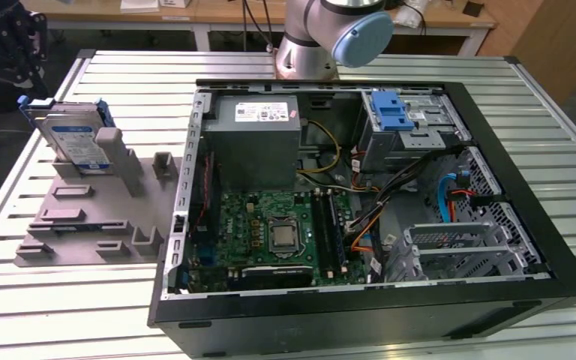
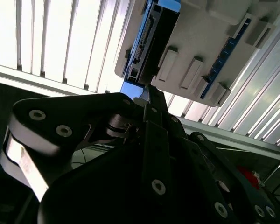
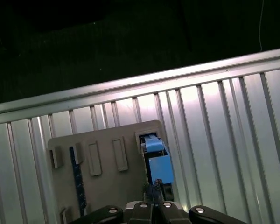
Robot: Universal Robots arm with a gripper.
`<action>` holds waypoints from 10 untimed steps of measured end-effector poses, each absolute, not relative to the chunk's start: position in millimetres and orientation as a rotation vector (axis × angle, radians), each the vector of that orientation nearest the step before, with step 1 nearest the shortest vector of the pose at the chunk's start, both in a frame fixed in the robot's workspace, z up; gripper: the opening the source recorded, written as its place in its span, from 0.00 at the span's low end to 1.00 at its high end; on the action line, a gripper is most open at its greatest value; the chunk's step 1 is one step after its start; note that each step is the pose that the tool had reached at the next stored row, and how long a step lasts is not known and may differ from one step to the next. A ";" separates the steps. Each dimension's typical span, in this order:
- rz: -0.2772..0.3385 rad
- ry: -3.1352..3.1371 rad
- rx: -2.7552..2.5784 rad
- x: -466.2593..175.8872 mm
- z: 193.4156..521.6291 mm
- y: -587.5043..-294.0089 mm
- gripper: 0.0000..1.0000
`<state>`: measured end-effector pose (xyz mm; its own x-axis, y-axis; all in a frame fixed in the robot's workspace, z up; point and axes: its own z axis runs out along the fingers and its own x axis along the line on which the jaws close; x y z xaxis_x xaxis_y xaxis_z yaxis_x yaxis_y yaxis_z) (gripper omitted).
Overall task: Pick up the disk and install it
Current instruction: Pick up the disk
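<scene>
The flat silver hard drive with a white-and-blue label in a blue plastic caddy is seen standing on edge in a slotted grey plastic holder, toward the exterior view's left of the open black computer case. The black pincer is held just beside the drive's blue end, apart from it, drawn narrow with nothing gripped. The arm is reached out over the ribbed metal table.

Even bright exterior light, glaring table slats, hand dark and blurred
</scene>
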<state>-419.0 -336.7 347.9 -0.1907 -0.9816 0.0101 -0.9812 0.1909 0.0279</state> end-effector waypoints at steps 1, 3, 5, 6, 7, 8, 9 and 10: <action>-0.023 -2.389 2.000 -419.0 347.9 -336.7 0.11; -0.023 -2.359 2.036 -419.0 347.8 -336.7 0.11; -0.022 -2.329 2.069 -419.0 347.8 -336.7 0.11; -0.022 -2.319 2.081 -419.0 347.9 -336.7 0.11; -0.022 -2.314 2.086 -419.0 347.9 -336.7 0.11; -0.022 -2.313 2.087 -419.0 347.9 -336.7 0.11; -0.022 -2.313 2.087 -419.0 347.9 -336.7 0.11; -0.022 -2.313 2.087 -419.0 347.9 -336.7 0.11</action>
